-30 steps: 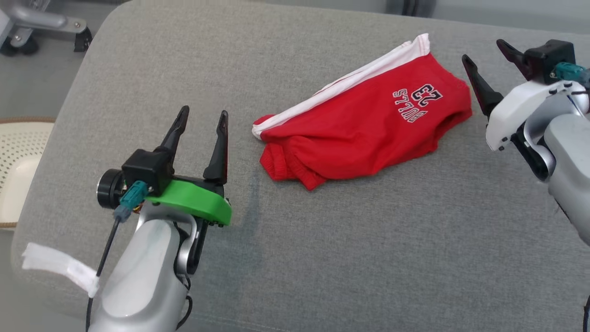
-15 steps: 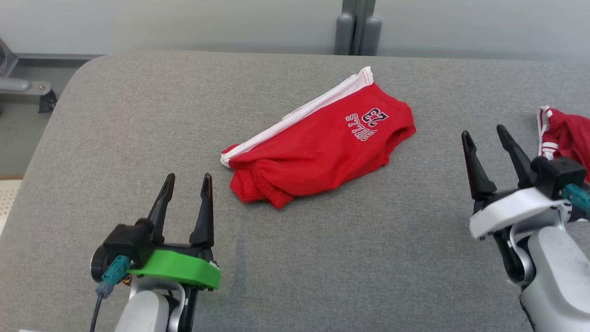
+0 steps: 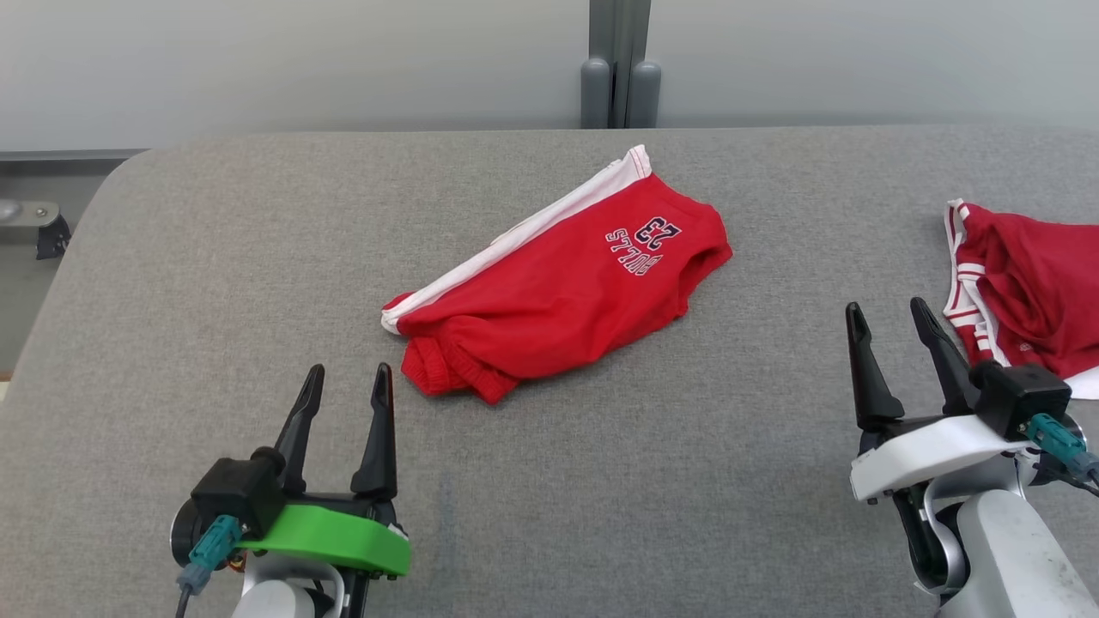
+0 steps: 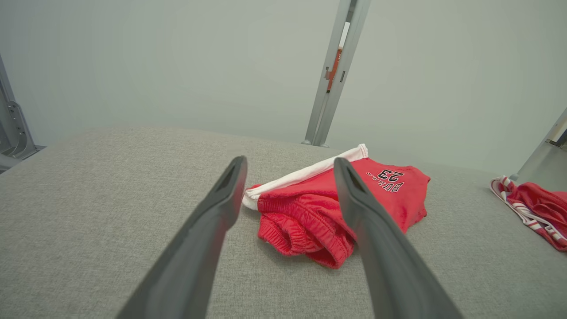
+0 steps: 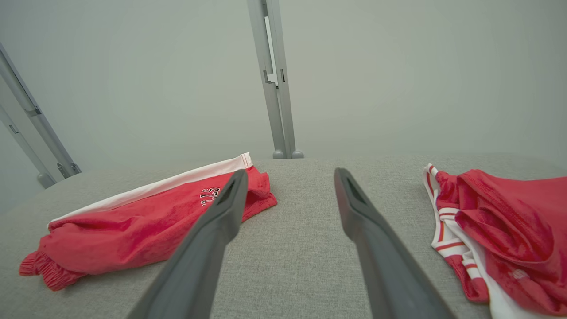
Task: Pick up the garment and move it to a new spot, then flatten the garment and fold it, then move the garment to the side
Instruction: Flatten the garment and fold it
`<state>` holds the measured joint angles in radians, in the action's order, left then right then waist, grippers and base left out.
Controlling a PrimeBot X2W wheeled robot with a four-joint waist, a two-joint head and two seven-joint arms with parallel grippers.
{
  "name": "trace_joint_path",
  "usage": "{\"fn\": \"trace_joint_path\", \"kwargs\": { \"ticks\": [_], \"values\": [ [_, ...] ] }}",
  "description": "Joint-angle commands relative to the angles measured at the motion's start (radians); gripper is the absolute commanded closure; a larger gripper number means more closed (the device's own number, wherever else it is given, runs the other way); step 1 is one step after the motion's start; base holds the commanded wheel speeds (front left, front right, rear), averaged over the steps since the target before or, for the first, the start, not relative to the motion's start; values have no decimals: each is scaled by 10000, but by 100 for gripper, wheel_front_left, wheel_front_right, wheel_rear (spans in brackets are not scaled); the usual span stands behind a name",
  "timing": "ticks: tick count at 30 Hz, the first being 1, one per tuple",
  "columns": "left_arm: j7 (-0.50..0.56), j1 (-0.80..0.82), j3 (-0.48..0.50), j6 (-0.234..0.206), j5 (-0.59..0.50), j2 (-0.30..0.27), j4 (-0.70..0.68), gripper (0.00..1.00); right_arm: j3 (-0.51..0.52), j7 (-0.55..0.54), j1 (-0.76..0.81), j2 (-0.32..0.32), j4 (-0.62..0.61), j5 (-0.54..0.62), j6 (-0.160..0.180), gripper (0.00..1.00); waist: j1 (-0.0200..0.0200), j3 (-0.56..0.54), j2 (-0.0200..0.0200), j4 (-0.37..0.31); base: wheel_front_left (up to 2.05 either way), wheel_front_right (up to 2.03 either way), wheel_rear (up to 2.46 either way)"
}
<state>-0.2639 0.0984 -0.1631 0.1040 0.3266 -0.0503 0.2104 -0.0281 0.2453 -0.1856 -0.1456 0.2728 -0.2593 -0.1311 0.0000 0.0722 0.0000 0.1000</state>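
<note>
A red pair of shorts (image 3: 567, 292) with a white side stripe and "BULLS 23" print lies folded in the middle of the grey padded table (image 3: 215, 257). It shows between the fingers in the left wrist view (image 4: 301, 221) and at the left in the right wrist view (image 5: 133, 226). A second red garment (image 3: 1030, 292) with white stripes lies crumpled at the right edge (image 5: 500, 226) (image 4: 536, 208). My left gripper (image 3: 349, 371) (image 4: 290, 164) stands open just near-left of the shorts, touching nothing. My right gripper (image 3: 884, 305) (image 5: 291, 173) stands open beside the crumpled garment, holding nothing.
A grey post (image 3: 618, 77) rises against the pale wall behind the table's far edge. The table's rounded left corner (image 3: 112, 189) drops off to the floor. Bare grey padding lies between the two garments and along the front.
The head view has swung up and to the right, bringing the crumpled garment into view. My right gripper has drawn back from the shorts' right end toward the near right. Both grippers stayed open.
</note>
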Motion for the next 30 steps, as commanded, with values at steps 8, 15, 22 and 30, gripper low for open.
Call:
{"fn": "trace_joint_path", "kwargs": {
  "ticks": [8, 15, 22, 30],
  "values": [
    [0, 331, -237, 26, 97, -11, -14, 0, 46, -319, -353, -22, -87, 73, 9, 0, 0, 477, 0, 406, 0, 0, 0],
    [0, 655, -684, 28, 282, -15, 84, 0, 314, -1037, -1209, 272, 180, -1075, 9, 0, 0, 984, 0, 993, 0, 0, 0],
    [1, 942, -1226, -121, 696, -14, 81, 0, 1343, -2719, -2367, 726, 1213, -3331, 6, 0, 0, 1520, 0, 1906, 0, 0, 0],
    [0, 1126, -1489, -160, 868, -12, 177, 0, 2697, -3676, -3558, 849, 2672, -4016, 4, 0, 0, 1853, 0, 2726, 0, 0, 0]
  ]
}}
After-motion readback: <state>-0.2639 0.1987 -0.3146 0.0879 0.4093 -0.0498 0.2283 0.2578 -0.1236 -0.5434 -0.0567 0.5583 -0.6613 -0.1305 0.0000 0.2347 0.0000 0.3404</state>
